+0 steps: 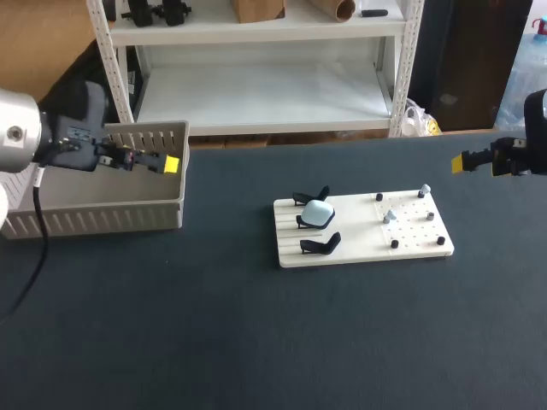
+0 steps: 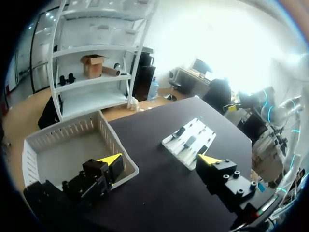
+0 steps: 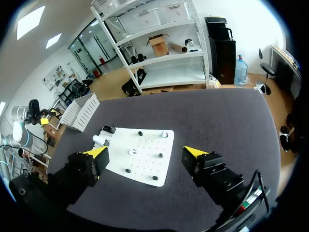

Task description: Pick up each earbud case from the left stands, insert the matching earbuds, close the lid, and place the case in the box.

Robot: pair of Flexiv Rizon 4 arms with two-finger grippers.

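Along the near edge the worktop (image 1: pixel 214 342) is a dark, matte sheet with a faint cloth-like grain, probably chosen so that pale parts stand out and do not slide. Further in, right of the middle, lies a flat white board (image 1: pixel 359 232), smooth and hard-looking, with grooves on its left half and a grid of holes on its right. Three black angled stands (image 1: pixel 320 246) sit in a row on the grooved half, and only the middle one carries a case (image 1: pixel 319 213). The case is a rounded, glossy, pale blue-white pebble, propped up, I judge, so that fingers can close on its sides. On the holed half, short black pegs (image 1: pixel 394 243) stand among two small pale pieces (image 1: pixel 389 216) that are likely the earbuds, kept apart so that each can be taken singly, though they are too small to be sure. Toward the far left corner stands the box (image 1: pixel 111 218), grey plastic with slotted walls and an open top, ready to receive finished cases. The left gripper (image 2: pixel 159 159) hangs over the box's right wall, fingers wide apart and holding nothing. The right gripper (image 3: pixel 144 152) hovers at the right edge, well apart from the board, its fingers also spread and bare. The case looks untouched, so I judge the picking is yet to begin.
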